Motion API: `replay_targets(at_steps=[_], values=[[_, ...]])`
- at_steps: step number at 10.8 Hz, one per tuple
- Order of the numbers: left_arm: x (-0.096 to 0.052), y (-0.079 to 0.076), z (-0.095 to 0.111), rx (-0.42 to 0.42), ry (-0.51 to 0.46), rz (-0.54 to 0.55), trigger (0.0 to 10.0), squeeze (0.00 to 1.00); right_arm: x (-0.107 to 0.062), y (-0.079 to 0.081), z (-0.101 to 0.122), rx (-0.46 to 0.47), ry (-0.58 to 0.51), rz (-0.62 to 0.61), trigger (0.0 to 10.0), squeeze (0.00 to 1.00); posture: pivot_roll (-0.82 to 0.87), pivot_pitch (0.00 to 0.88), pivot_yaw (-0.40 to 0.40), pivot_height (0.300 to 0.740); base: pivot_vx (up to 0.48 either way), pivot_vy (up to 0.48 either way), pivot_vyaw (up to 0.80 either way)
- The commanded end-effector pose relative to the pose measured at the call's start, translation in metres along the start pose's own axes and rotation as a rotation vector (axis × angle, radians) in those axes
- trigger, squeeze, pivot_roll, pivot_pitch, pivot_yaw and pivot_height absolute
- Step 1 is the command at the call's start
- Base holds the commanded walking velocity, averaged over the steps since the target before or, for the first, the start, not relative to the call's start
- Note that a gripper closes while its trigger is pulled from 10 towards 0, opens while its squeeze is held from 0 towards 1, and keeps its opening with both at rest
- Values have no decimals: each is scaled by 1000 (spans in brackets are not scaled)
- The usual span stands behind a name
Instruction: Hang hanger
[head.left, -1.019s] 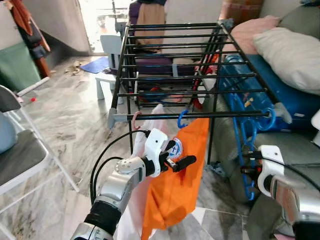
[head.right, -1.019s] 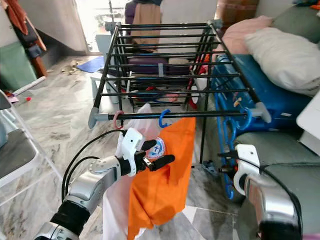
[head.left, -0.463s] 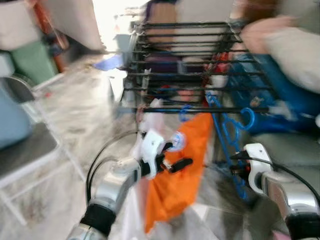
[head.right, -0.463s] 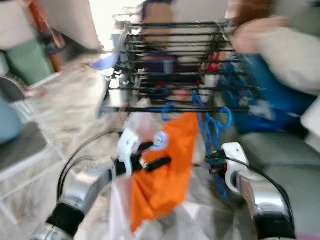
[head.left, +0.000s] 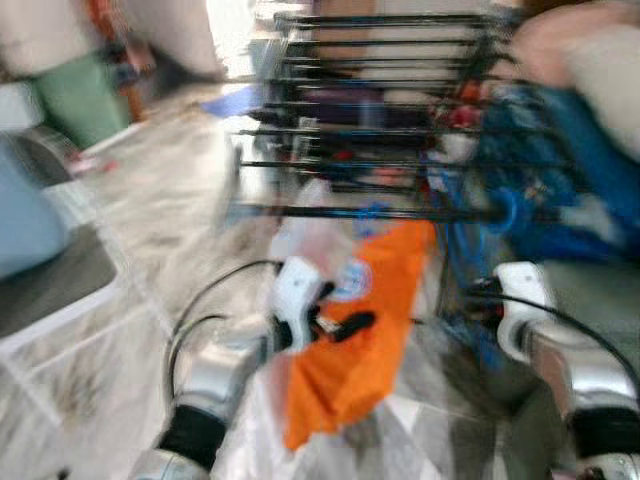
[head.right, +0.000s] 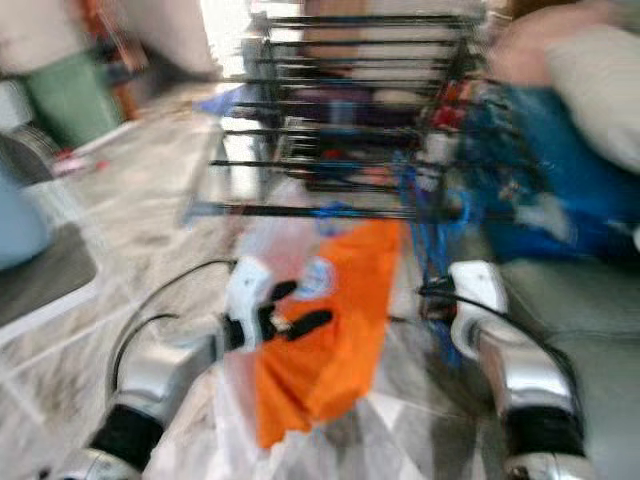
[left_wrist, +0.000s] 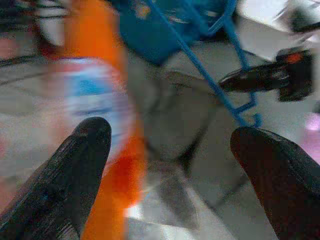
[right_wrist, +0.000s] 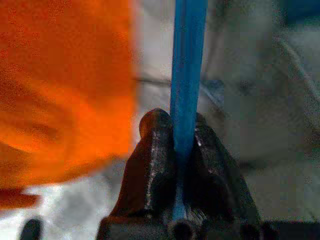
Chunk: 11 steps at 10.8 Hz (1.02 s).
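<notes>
Firmly between right fingers: blue hanger

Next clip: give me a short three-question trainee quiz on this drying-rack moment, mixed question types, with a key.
1. True or false: the right gripper is shut on the blue hanger.
2. Multiple choice: the left gripper is a) shut on the orange garment, b) open with nothing between its fingers, c) clamped on the drying rack.
3. Fill in: the orange garment hangs from the rack's front ____.

Key
1. True; the wrist view shows the blue bar pinched between the fingers.
2. b; the fingers stand wide apart beside the garment.
3. Bar, on a blue hook; motion blur hides finer detail.
</notes>
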<state>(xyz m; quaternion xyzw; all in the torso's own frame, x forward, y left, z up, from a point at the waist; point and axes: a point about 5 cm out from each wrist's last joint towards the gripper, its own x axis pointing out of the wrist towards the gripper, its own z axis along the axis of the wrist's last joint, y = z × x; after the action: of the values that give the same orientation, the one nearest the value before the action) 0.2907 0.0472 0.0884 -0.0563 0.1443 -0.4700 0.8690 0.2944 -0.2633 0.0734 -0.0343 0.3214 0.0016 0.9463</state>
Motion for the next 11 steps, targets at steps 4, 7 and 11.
replay_targets(at_steps=[4, 7, 11], values=[[-7, 7, 3, -1, 14, 9, 10000, 0, 6, 0, 20, 22, -63, -71, 10000, 0, -10, 0, 24, 740, 0, 0, 0], [-9, 8, 2, 9, 31, 4, 10000, 0, 18, 1, 30, 75, -40, -33, 10000, 0, 3, 0, 28, 740, 0, 0, 0], [-10, 8, 0, 13, 54, -6, 10000, 0, 31, -1, 13, 91, 61, -19, 10000, 0, 20, 0, 23, 740, 0, 0, 0]])
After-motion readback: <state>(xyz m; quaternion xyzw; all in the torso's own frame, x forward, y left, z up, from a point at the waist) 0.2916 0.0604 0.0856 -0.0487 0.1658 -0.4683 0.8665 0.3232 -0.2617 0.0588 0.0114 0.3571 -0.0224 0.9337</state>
